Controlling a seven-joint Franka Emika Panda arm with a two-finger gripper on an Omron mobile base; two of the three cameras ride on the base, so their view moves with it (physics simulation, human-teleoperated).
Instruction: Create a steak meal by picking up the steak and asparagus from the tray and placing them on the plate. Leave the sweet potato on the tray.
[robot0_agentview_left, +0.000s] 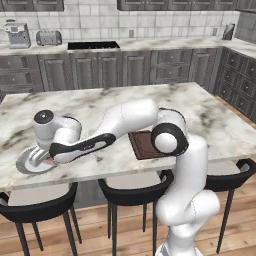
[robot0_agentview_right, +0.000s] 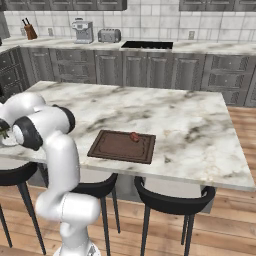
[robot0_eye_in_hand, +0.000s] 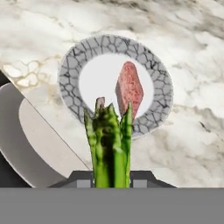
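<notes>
The plate (robot0_eye_in_hand: 70, 74), white with a grey-blue rim, lies on the marble island below my hand, and the pink-red steak (robot0_eye_in_hand: 129, 87) rests on its white centre. My gripper (robot0_eye_in_hand: 109, 175) is shut on the green asparagus (robot0_eye_in_hand: 107, 144), which hangs above the plate's near rim. From the left base view, the gripper (robot0_agentview_left: 42, 157) hovers just over the plate (robot0_agentview_left: 25, 166) near the island's front left edge. The dark brown tray (robot0_agentview_right: 121, 146) sits mid-island, far from the plate, with the red-brown sweet potato (robot0_agentview_right: 134, 136) on its back right part. In the left base view my arm partly covers the tray (robot0_agentview_left: 142, 147).
Black bar stools (robot0_agentview_left: 132, 192) stand along the island's front edge, one directly below the plate (robot0_eye_in_hand: 30, 144). A coffee machine (robot0_agentview_right: 82, 31), a toaster (robot0_agentview_right: 109, 35) and a black cooktop line the back counter. Bare marble (robot0_agentview_right: 190, 125) spreads right of the tray.
</notes>
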